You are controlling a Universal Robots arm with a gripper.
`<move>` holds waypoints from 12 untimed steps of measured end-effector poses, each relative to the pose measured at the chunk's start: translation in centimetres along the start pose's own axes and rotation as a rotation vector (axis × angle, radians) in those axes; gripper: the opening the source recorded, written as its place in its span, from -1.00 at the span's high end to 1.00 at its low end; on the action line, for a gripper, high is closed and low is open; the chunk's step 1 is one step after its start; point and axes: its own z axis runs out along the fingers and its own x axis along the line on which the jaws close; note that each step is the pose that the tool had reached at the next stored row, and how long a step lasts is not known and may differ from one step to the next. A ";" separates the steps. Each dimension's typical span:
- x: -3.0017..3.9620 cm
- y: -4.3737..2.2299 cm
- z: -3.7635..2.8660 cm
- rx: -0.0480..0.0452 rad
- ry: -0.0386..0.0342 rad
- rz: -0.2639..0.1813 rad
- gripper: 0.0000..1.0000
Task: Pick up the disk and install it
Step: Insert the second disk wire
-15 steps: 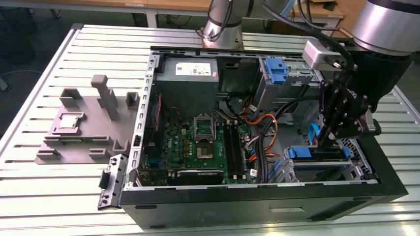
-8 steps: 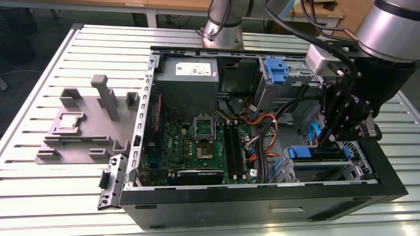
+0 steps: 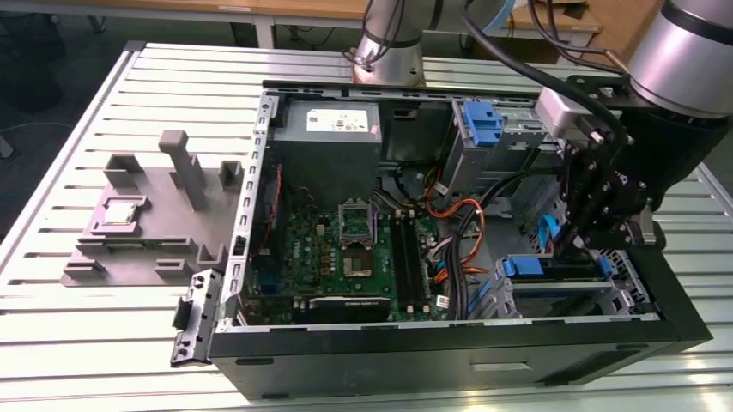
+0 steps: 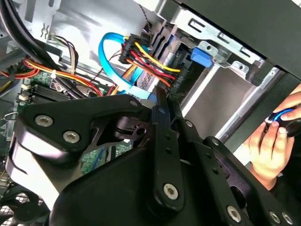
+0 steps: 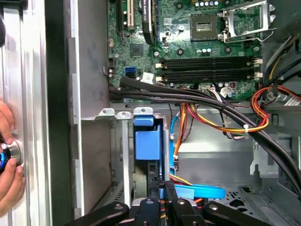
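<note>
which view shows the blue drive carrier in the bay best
The first wrist view: the blue carrier faces the camera, seated upright in its bay. The exterior view shows its blue top beneath the hand. The second wrist view catches one blue tab.

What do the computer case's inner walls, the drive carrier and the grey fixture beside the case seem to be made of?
Case walls: apparently bare sheet metal, matt grey with folded edges and punched tabs.
Drive carrier: likely moulded plastic, uniform bright blue, smooth.
Grey fixture: possibly plastic or printed material; dull, even grey, blocky shapes. The look leaves it open.
</note>
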 end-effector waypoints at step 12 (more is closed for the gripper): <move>0.55 -0.21 0.08 -0.0020 -0.0187 0.000 0.68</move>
